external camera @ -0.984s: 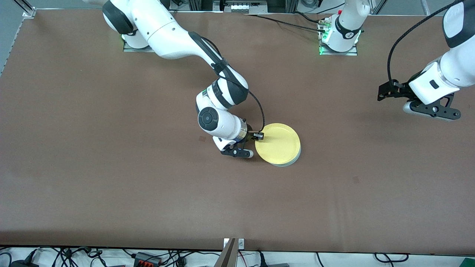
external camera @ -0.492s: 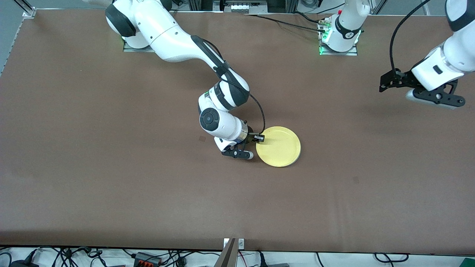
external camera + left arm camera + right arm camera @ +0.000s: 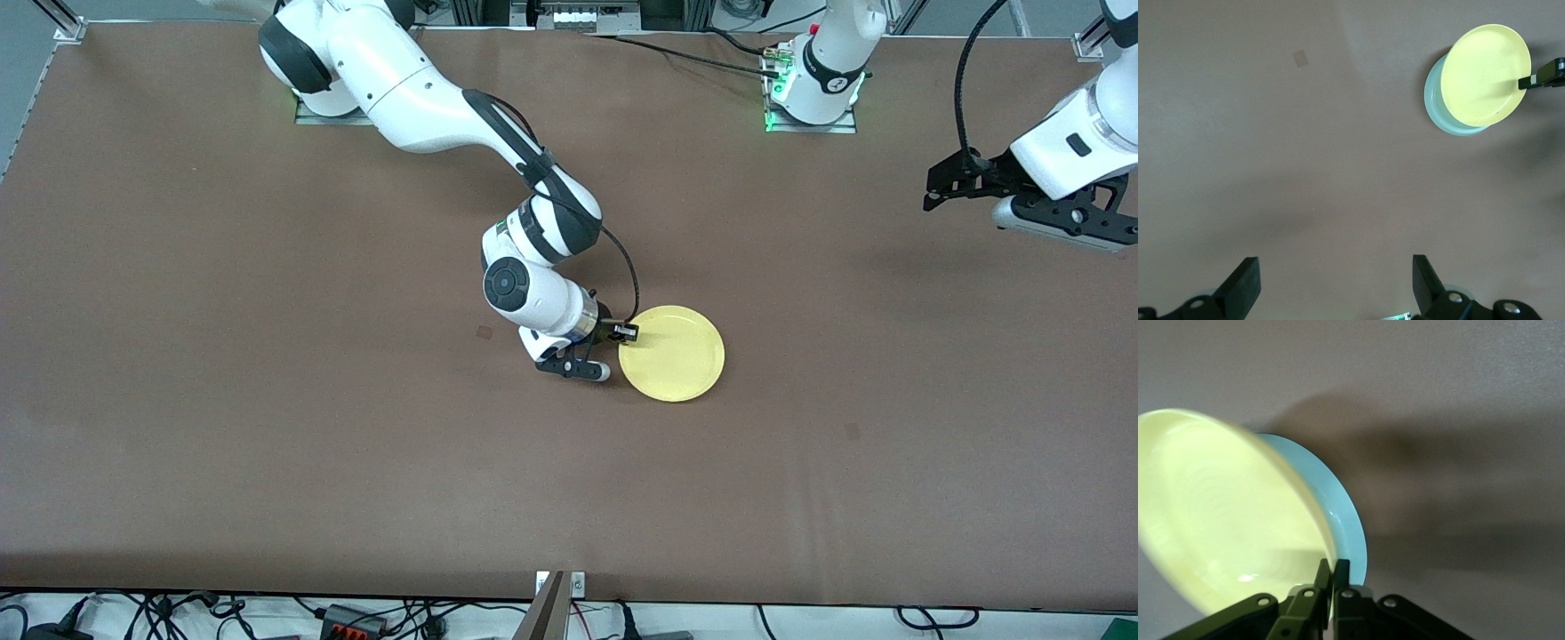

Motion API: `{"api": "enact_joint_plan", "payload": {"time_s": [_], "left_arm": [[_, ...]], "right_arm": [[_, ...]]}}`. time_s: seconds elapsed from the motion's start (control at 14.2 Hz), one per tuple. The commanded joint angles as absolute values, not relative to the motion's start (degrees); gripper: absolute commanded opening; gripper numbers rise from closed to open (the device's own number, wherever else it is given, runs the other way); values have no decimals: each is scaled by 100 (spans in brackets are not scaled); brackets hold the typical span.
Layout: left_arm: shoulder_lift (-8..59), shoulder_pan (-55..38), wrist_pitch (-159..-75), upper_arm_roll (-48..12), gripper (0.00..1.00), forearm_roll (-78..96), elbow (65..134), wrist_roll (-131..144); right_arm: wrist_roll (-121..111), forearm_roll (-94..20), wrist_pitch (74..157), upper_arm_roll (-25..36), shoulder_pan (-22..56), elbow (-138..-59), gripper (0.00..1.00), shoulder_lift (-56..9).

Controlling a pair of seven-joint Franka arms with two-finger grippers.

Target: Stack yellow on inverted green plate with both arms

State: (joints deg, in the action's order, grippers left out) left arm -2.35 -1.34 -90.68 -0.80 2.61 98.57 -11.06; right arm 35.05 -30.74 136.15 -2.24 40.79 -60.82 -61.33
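- From my station the front view looked evenly and brightly lit from overhead, sharp across the whole brown table (image 3: 267,427).
- Shadows there were soft: a faint dark patch lay under the right arm (image 3: 427,80) and another dim smudge under the left gripper (image 3: 1062,218).
- A green glow showed at each arm's base.
- In the right wrist view the yellow plate (image 3: 1225,513) was blurred, with a small glare spot, and a broad soft shadow fell beside the green plate (image 3: 1348,527).
- The left wrist view was dimmer, and its corners were darker.
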Motion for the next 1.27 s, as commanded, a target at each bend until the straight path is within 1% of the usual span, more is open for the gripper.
{"api": "enact_joint_plan", "payload": {"time_s": [0.0, 0.14, 0.21, 0.42, 0.49, 0.63, 0.7, 0.84, 0.98, 1.2], "left_arm": [[-70, -70, -9244, -105, 100, 115, 9755, -1283], [-88, -53, -9439, -105, 100, 44, 9948, -1275], [-114, -53, -9587, -105, 100, 44, 10054, -1257], [-219, 9, -9983, -105, 100, 35, 10326, -1266], [-246, 9, -10010, -105, 100, 35, 10336, -1266], [-264, 9, -10011, -105, 100, 35, 10345, -1230], [-255, 9, -10011, -105, 100, 35, 10345, -1222], [-246, 0, -10020, -105, 100, 35, 10336, -1222], [-237, 0, -9984, -106, 100, 44, 10327, -1213], [-220, 0, -9896, -105, 100, 44, 10292, -1134]], "right_arm": [[3699, -3146, 13579, -272, 4078, -5854, 100, -6223], [3936, -3094, 13518, -255, 4078, -5854, 100, -6179], [3981, -3033, 13248, -211, 4078, -5854, 100, -6100], [3982, -2463, 11931, 157, 4061, -5854, 100, -5373], [3938, -2304, 11457, 280, 3974, -5854, 100, -5135], [3833, -2006, 10822, 526, 3833, -5862, 100, -4800], [3597, -1734, 10489, 623, 3745, -5871, 100, -4564], [2843, -1093, 9751, 711, 3604, -5871, 100, -4343], [2568, -827, 9449, 878, 3403, -5880, 100, -4071], [2365, -817, 9054, 896, 2902, -5880, 100, -3780]]}}
